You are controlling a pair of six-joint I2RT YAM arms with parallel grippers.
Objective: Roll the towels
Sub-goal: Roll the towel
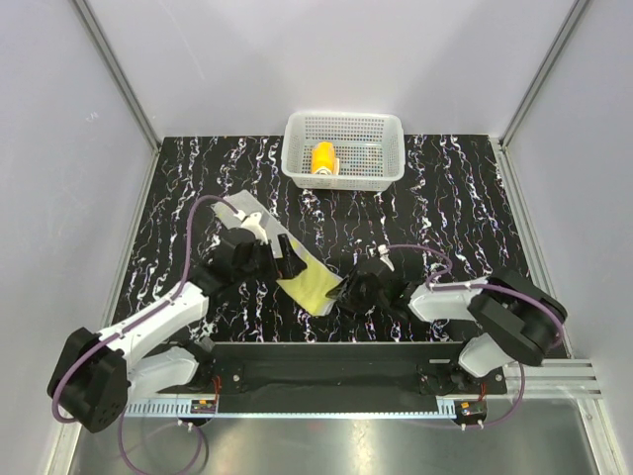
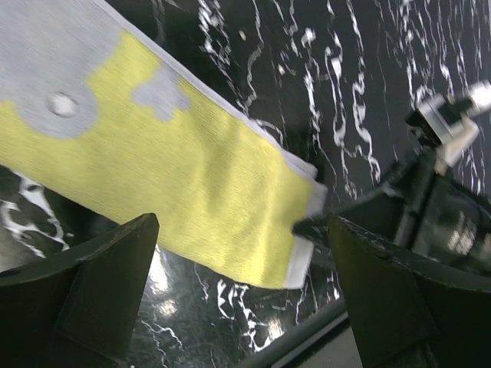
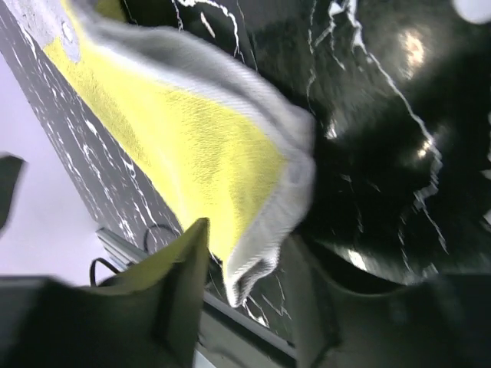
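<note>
Grey towel with yellow-green blotches [image 2: 192, 169] lies spread on a diagonal across the black marbled table [image 1: 445, 218], between my two arms. Left gripper [image 2: 242, 228] hovers over its middle with the jaws at full width; I see no contact with the cloth. Right gripper [image 3: 247, 239] is at the towel's near corner. That corner curls up off the table and sits between the partly narrowed fingers; I cannot tell whether the pads press it. Orange towel [image 1: 323, 158] is rolled and lies in the white perforated basket [image 1: 391, 168] at the far edge, well apart from both grippers.
</note>
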